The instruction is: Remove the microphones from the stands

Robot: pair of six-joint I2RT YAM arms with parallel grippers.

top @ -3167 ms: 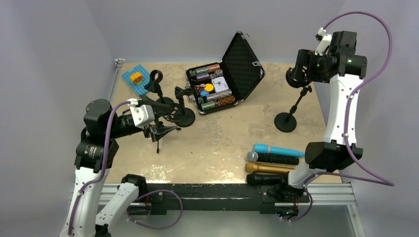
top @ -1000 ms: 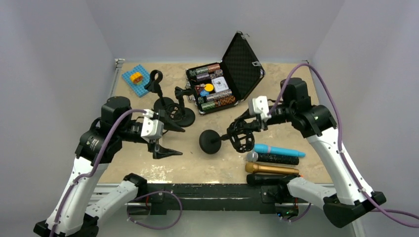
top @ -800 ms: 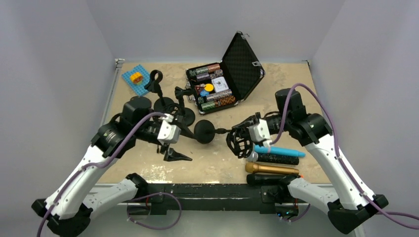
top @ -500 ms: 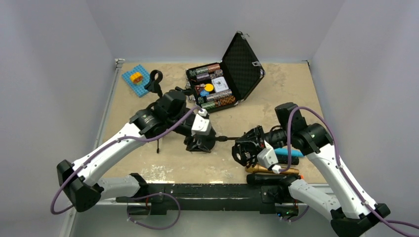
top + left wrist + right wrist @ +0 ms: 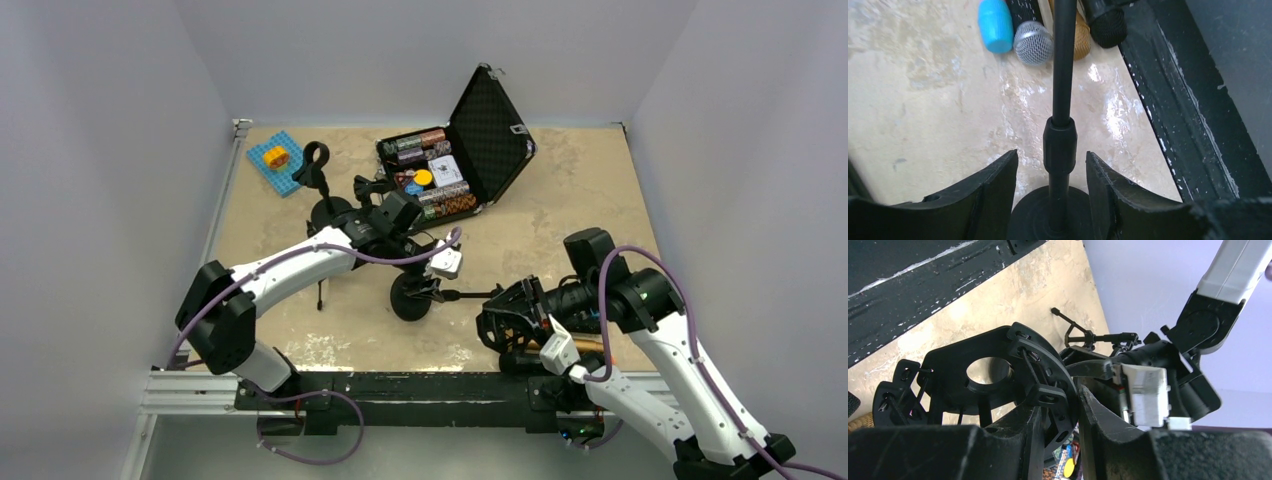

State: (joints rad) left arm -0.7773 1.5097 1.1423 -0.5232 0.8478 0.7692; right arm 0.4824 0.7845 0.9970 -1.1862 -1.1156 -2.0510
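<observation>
A black microphone stand is held aslant above mid-table, its round base (image 5: 410,297) to the left and its pole (image 5: 470,295) running right to a shock mount (image 5: 508,322). My right gripper (image 5: 1068,400) is shut on the mount's ring (image 5: 998,372), and the table shows through the ring's centre hole. My left gripper (image 5: 1051,155) is open. Its fingers (image 5: 993,185) stand either side of the pole's collar (image 5: 1060,145) just above the base (image 5: 1030,217), with a gap on each side. Several microphones lie beyond: blue (image 5: 995,24), silver-meshed (image 5: 1033,42), gold (image 5: 1081,46) and black (image 5: 1108,22).
An open case of poker chips (image 5: 440,175) stands at the back. Two more stands (image 5: 318,178) (image 5: 372,192) and a blue mat with a yellow block (image 5: 277,158) are back left. A dark rail (image 5: 400,388) runs along the near edge.
My left arm swung right to the stand's base and its jaws narrowed round the pole. My right arm carried the mount toward the near edge, over the row of microphones.
</observation>
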